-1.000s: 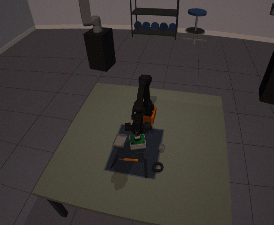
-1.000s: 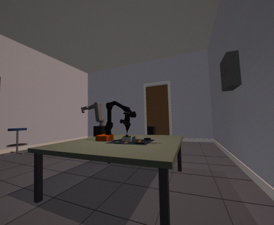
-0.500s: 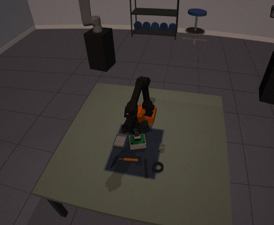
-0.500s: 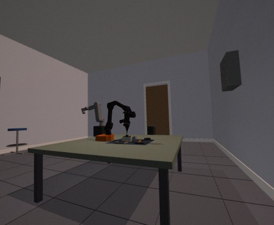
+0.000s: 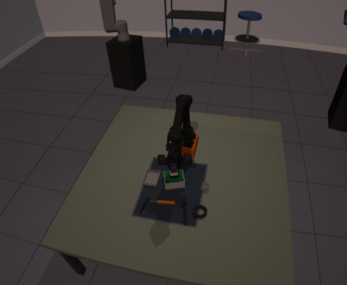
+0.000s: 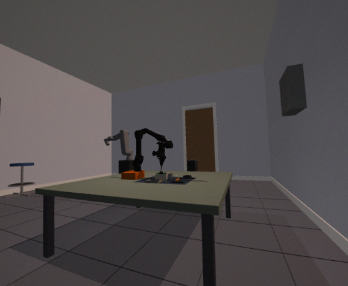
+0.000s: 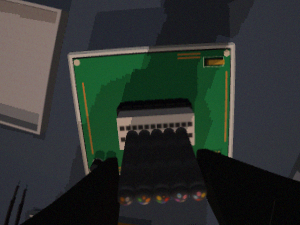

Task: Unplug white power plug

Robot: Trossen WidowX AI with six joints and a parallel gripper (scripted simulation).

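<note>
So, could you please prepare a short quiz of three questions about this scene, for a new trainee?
1. True or false: the white power plug is lying in the grey tray.
2. Multiple choice: what colour is the handle of the tool lying on the dark mat? A) blue B) orange C) white
3. Fill in the blank: the gripper is closed on the ____.

Key: 1. False, it is at its socket on the circuit board; 2. B; 3. white power plug
</note>
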